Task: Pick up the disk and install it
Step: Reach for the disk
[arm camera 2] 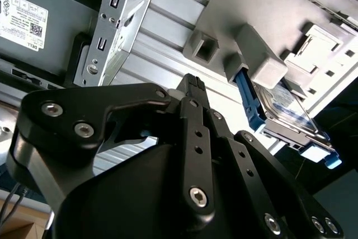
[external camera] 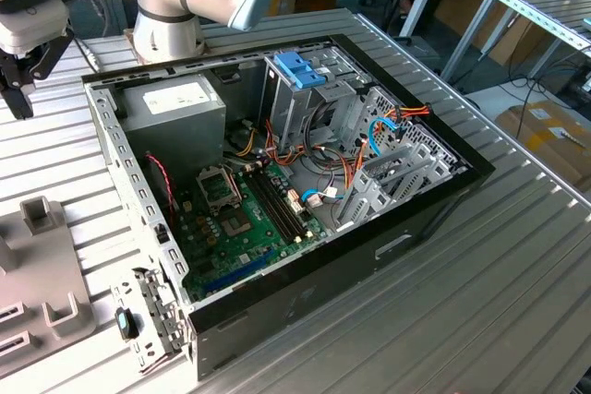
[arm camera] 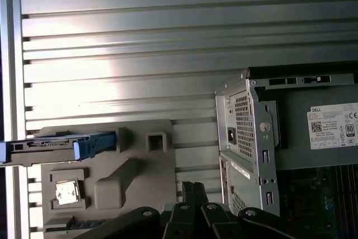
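Best to spread the empty, pressed-together pincer (arm camera: 193, 187) and square it with the disk (arm camera: 50, 148) standing edgewise in the grey holder (arm camera: 159, 183) before closing in.

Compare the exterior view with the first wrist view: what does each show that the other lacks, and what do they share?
The exterior view adds the light blue bracket atop the drive cage, the orange-and-red cables and the arm's base. The first wrist view adds the disk, standing on edge in the grey fixture, apart from the hand. Shared: that fixture, the labelled power supply, the ribbed table and the hand.
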Controlling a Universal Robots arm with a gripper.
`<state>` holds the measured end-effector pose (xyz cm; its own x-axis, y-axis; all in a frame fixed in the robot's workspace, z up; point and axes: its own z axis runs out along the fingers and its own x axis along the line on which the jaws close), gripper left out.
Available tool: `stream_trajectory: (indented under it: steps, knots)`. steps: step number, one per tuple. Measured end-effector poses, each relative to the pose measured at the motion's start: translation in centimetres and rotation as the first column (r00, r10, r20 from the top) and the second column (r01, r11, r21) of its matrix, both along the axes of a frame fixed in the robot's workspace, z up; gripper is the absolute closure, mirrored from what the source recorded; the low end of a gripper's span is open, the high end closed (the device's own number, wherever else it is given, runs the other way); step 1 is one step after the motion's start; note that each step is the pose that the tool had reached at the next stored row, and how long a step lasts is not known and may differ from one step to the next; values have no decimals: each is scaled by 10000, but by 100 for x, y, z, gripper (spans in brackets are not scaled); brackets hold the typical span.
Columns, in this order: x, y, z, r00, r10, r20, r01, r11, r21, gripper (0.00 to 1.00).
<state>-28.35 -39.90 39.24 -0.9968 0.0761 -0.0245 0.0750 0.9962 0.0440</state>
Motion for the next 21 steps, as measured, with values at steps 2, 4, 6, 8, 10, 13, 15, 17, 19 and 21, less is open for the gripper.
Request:
stream_trajectory:
  steps: [2,4,6,8,10,13,15,17,19,21]
  knots:
    - [-1,0,1,10000,-1,-1,1,10000,-1,89]
    - [-2,0,0,10000,0,-1,0,10000,0,89]
    - [-3,0,0,10000,-1,0,1,10000,0,89]
    - [-4,0,0,10000,-1,-1,1,10000,0,89]
    - [-15,0,0,10000,-3,0,3,10000,0,89]
    - [-52,0,-1,10000,-2,-1,2,10000,0,89]
    - [-87,0,-2,10000,-1,0,1,10000,0,89]
    - [-106,0,-2,10000,0,-1,0,10000,0,89]
    - [-107,0,-2,10000,-1,-2,1,10000,-1,89]
    - [-108,0,-2,10000,-1,-1,1,10000,0,89]
